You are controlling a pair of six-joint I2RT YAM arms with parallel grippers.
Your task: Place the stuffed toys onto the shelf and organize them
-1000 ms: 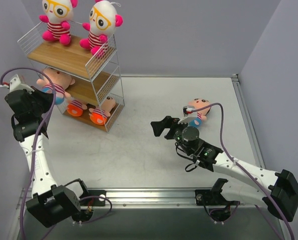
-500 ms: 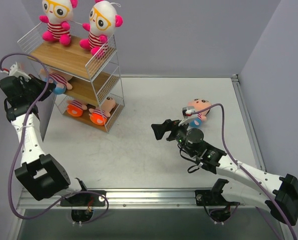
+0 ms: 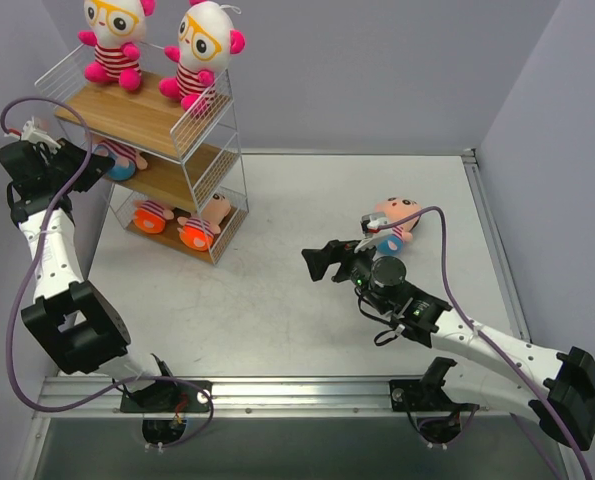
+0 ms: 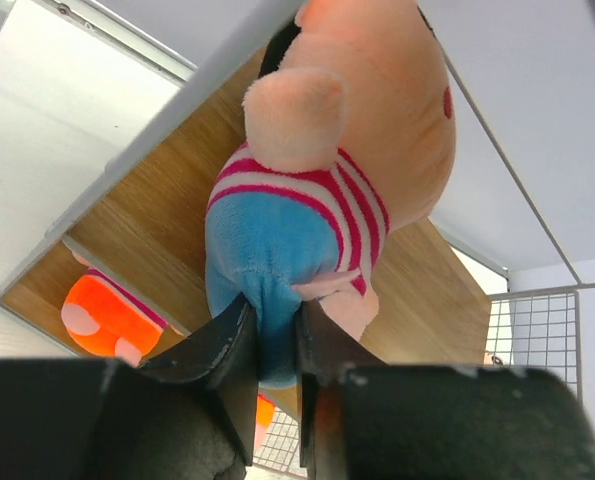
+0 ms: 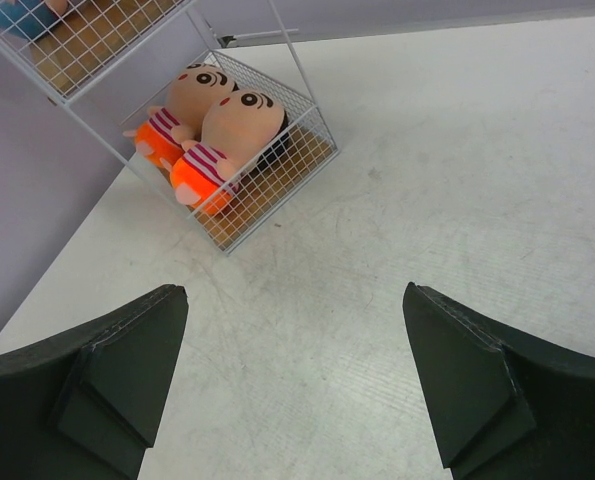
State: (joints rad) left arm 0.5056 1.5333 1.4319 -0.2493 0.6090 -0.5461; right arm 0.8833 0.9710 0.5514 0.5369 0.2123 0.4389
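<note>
The blue-bottomed toy [image 4: 307, 190] lies on the middle board of the shelf [image 3: 127, 115], at its left end. It has a peach head and a pink-and-white striped shirt, and its legs point out towards the open side. The left gripper [image 4: 274, 315] reaches in from that side. Its jaws stand narrow, and one blue leg is pinched between the two dark fingers [image 4: 227, 345].

On the tier above, two white-headed toys [image 3: 112, 40] [image 3: 205, 50] sit upright side by side in yellow glasses, with pink ears and feet, set back from the open front edge. On the bottom tier, two orange-bottomed toys [image 5: 182, 115] [image 5: 227, 140] lie close together behind the mesh, one pressed against the other.

Well apart from the rack, on the right half of the table [image 3: 277, 200], a lone toy [image 3: 395, 220] in a striped shirt and blue bottoms lies on its own. A purple cable crosses over it.

The right gripper [image 5: 295, 292] hangs over the middle of the table near that toy, facing towards the shelf. Its jaws are spread wide with only bare tabletop between them. Its arm stretches back to the near right corner.
</note>
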